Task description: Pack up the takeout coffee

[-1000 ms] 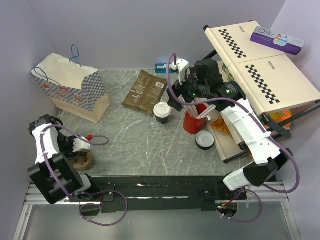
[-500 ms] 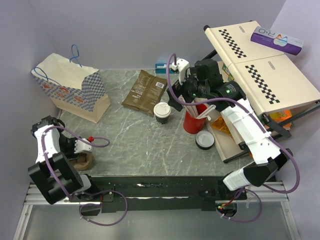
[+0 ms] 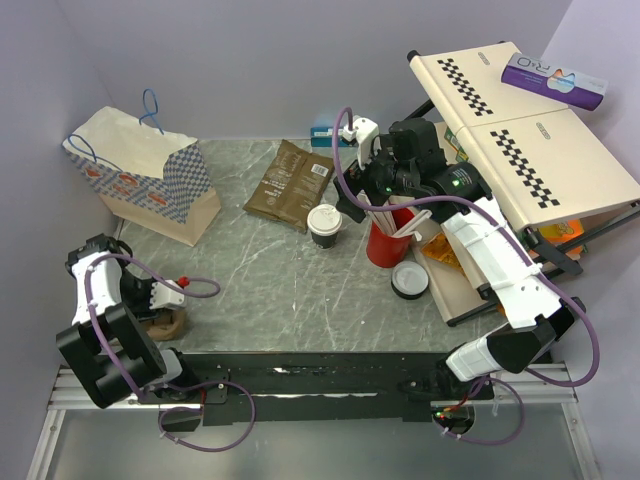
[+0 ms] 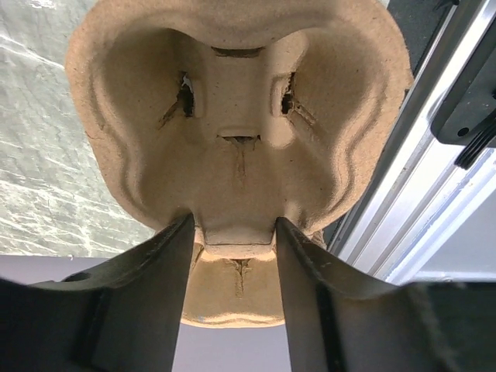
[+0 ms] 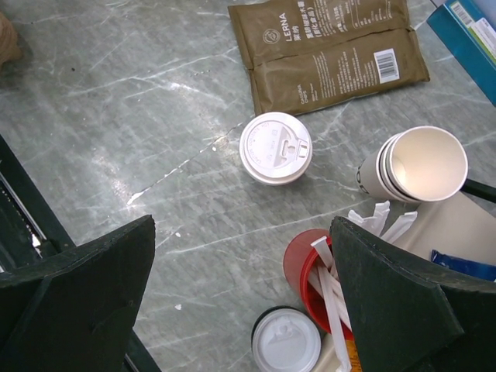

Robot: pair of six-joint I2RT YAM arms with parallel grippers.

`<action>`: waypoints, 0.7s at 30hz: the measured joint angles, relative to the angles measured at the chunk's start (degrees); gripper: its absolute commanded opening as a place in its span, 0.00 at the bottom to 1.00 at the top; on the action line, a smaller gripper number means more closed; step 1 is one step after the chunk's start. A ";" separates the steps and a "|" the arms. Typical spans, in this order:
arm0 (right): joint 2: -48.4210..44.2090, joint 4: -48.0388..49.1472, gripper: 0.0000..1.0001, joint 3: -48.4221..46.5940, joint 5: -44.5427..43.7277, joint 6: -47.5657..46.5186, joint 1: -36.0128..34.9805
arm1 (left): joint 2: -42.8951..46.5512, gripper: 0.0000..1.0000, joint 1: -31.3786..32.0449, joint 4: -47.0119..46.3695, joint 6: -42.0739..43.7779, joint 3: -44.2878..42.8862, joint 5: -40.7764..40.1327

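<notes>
As viewed from above, records takeout coffee (image 3: 323, 224) upright and lidded on grey table (image 3: 270, 280), just on the near side of brown pouch (image 3: 290, 183), left of red cup (image 3: 383, 243). Notes right gripper (image 5: 244, 225) released, fingers spread wide, above coffee and red cup. Notes left gripper (image 4: 232, 223) closing on pulp carrier (image 4: 236, 132) at near-left table edge, well apart from coffee.

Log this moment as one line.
left gripper: closing on pulp carrier | right gripper: open, empty | takeout coffee: lidded, upright, unheld
</notes>
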State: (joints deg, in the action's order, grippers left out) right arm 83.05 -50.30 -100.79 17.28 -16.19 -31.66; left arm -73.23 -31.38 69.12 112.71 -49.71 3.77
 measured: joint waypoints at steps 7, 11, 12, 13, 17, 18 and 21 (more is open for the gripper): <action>0.00 0.02 0.99 0.04 -0.26 -0.17 -0.09 | -0.04 0.22 0.07 2.54 0.24 -1.92 -0.66; -0.02 0.11 1.00 0.76 -0.24 -0.17 -0.09 | 0.15 0.10 0.07 4.44 0.24 -5.09 -1.62; -0.02 0.11 0.99 1.01 -0.24 -0.15 -0.09 | 0.28 0.07 0.07 4.46 0.24 -5.40 -2.10; -0.02 0.09 1.00 1.14 -0.24 -0.15 -0.09 | 0.39 0.06 0.07 4.59 0.24 -5.51 -2.36; -0.02 0.15 0.99 1.22 -0.09 -0.13 -0.09 | 0.39 0.01 0.07 5.31 0.24 -5.51 -3.21; -0.02 0.15 1.00 1.27 -0.09 -0.11 -0.09 | 0.37 0.01 0.07 5.42 0.17 -5.51 -3.21; -0.02 0.17 1.00 1.53 -0.07 -0.07 -0.09 | -0.44 0.01 0.07 5.75 -1.81 -5.90 -1.95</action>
State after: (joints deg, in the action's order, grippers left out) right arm 83.02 -50.13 -99.26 17.21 -16.25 -31.75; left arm -73.67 -31.31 74.87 110.89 -55.61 1.83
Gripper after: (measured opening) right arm 0.994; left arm 0.419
